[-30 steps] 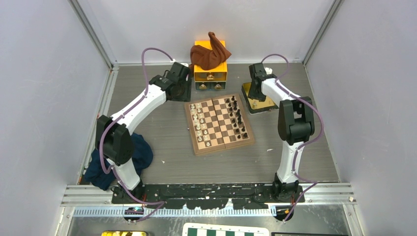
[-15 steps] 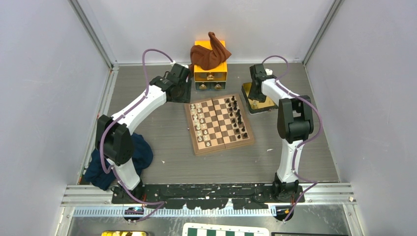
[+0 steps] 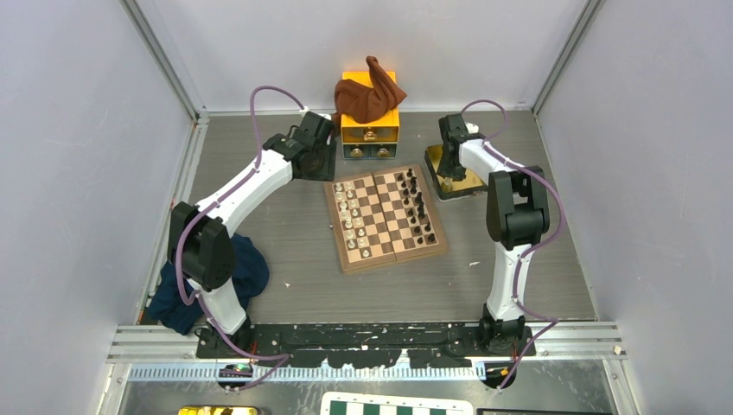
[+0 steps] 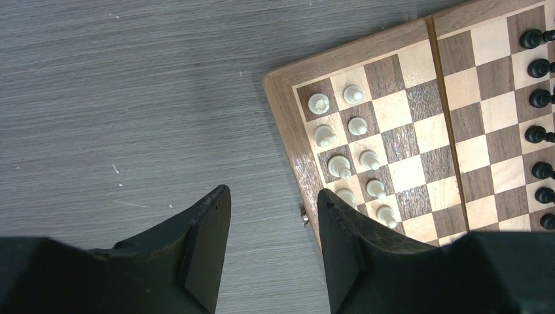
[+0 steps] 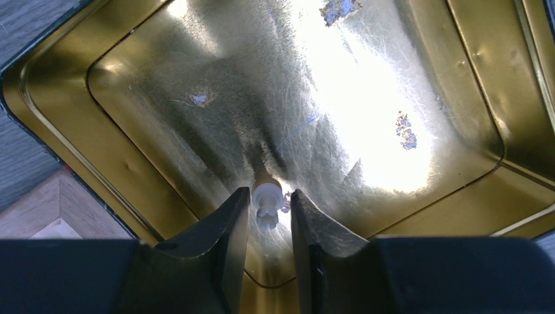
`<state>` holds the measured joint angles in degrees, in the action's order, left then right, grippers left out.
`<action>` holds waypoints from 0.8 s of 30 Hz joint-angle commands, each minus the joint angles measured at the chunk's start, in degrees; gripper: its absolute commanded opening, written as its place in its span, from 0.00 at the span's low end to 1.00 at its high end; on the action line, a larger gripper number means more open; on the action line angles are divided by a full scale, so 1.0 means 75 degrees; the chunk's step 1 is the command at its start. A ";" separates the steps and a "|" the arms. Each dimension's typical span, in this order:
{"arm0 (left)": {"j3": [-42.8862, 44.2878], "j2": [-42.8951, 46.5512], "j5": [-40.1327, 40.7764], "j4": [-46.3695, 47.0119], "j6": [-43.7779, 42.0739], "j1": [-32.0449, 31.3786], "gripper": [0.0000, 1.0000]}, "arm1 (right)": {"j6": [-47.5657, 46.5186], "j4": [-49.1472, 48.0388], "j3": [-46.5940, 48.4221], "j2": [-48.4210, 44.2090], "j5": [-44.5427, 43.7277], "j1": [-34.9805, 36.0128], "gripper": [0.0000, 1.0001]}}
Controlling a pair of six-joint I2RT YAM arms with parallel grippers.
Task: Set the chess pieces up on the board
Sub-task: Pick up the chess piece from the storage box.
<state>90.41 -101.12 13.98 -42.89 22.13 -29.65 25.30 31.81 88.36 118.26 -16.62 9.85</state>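
Note:
The wooden chessboard [image 3: 393, 257] lies mid-table, with cream-white pieces [image 3: 350, 216] in two columns on its left side and dark pieces [image 3: 419, 207] on its right. In the left wrist view the board's corner [image 4: 288, 118] shows white pieces [image 4: 339, 165] and dark pieces [image 4: 540, 98]. My left gripper [image 4: 273, 193] is open and empty, above the table by the board's far-left corner [image 3: 324, 160]. My right gripper [image 5: 269, 194] is down in the yellow tray [image 5: 150, 190], closing around a white chess piece [image 5: 267, 199]. The tray [image 3: 467, 181] sits right of the board.
A yellow drawer box [image 3: 370, 130] with a brown cloth [image 3: 367, 95] on top stands behind the board. A dark blue cloth [image 3: 246, 268] lies by the left arm's base. A green-and-white checkered board [image 3: 398, 405] lies beyond the near rail.
The right arm has shifted slightly over the tray. The left arm and the pieces on the board have not visibly moved.

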 commanded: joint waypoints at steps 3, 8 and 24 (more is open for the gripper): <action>0.0004 0.0299 0.0140 0.0282 0.0014 0.0027 0.53 | 0.0072 -0.0222 0.0137 -0.0097 -0.0106 -0.0045 0.26; 0.0010 0.0311 0.0146 0.0271 0.0013 0.0027 0.53 | 0.0034 -0.0199 0.0166 -0.0159 -0.0194 -0.0053 0.14; -0.0503 0.1111 0.0313 0.0266 0.0072 0.0027 0.53 | -0.0115 0.0199 0.0370 -0.1022 -0.0545 -0.0036 0.01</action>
<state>87.66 -98.24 14.63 -42.89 22.13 -29.65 25.26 32.62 88.38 117.19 -18.46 9.63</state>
